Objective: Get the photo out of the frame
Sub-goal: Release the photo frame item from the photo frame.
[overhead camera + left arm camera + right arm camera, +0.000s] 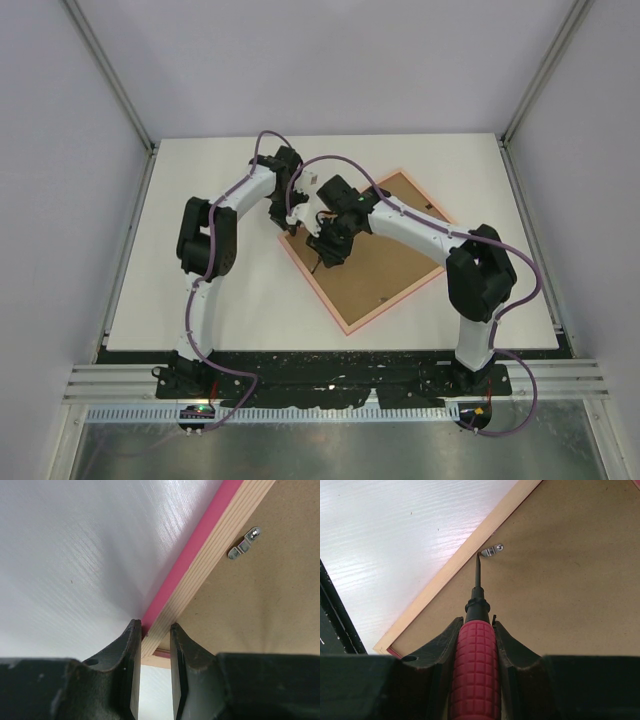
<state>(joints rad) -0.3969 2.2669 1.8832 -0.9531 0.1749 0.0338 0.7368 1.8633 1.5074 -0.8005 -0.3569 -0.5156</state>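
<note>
pink frame [205,565] lies face down mid table [174,192]; your left gripper [152,627] pinches its edge, right gripper [476,622] grips a red screwdriver [475,665], tip at a clip [490,551]; photo seemingly hidden underneath.

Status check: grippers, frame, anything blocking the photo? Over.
Left gripper shut on frame rail. Right gripper shut on red-handled tool, tip at metal clip. Frame face down, backing board in, photo hidden.

I am finding no readable text, label, brand, number or sign on the frame [190,555], its backing board [560,580], the red-handled tool [476,670] or the bench [260,310].
</note>
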